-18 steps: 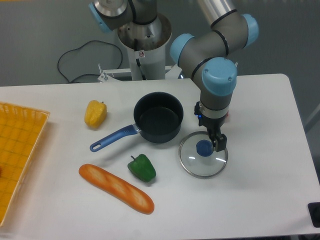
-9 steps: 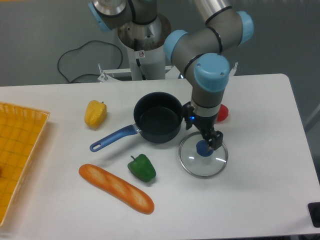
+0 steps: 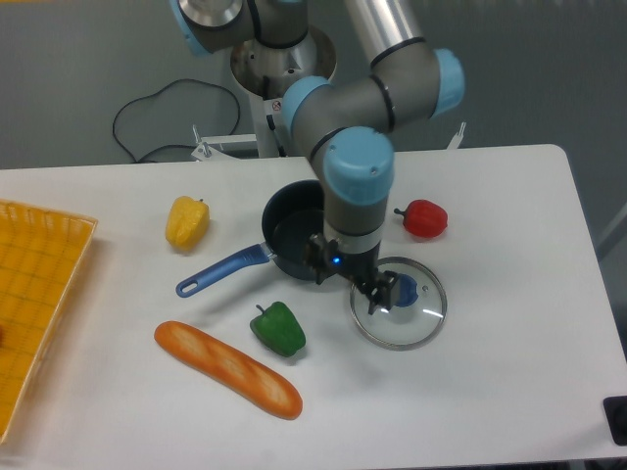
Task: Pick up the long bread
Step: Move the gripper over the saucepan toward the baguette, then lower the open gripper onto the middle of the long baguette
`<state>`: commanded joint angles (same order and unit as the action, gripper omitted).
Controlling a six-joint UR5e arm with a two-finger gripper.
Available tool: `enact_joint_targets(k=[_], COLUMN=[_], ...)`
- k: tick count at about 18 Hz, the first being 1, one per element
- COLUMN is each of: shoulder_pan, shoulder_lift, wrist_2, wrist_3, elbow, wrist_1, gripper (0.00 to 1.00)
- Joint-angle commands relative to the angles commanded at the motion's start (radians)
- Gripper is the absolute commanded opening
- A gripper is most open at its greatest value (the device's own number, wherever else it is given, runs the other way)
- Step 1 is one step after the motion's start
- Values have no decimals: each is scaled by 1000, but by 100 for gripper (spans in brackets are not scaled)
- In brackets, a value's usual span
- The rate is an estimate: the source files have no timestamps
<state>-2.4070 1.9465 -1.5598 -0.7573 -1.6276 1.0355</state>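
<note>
The long bread (image 3: 227, 368) is an orange-brown toy baguette with pale slashes. It lies flat and diagonal on the white table at the front left. My gripper (image 3: 376, 296) hangs over the left edge of the glass lid (image 3: 399, 313), well to the right of the bread and apart from it. Its dark fingers point down and hold nothing; I cannot tell how far apart they stand.
A dark pot (image 3: 302, 235) with a blue handle stands behind the gripper. A green pepper (image 3: 278, 328) lies between bread and lid. A yellow pepper (image 3: 187, 221) is at the back left, a red pepper (image 3: 424, 218) at the right, and an orange tray (image 3: 34, 294) at the left edge.
The arm has swung left. The gripper moved from the lid's blue knob to the lid's left edge, uncovering the red pepper. The bread has not moved.
</note>
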Motion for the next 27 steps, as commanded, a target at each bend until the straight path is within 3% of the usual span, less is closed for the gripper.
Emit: enact_joint_targets(k=[3,14,17,21,27], shoulder_pan=[52,146,170,175,197], shoulder_lift=[14,31,38,75,123], wrist_2=[-89,-138,-126,24,49], wrist_3=[183,732,814,832,885], elbow=[14,12,14,60,84], wrist_1=[-2,0,2,2,0], gripper=[100,100,100,100,100])
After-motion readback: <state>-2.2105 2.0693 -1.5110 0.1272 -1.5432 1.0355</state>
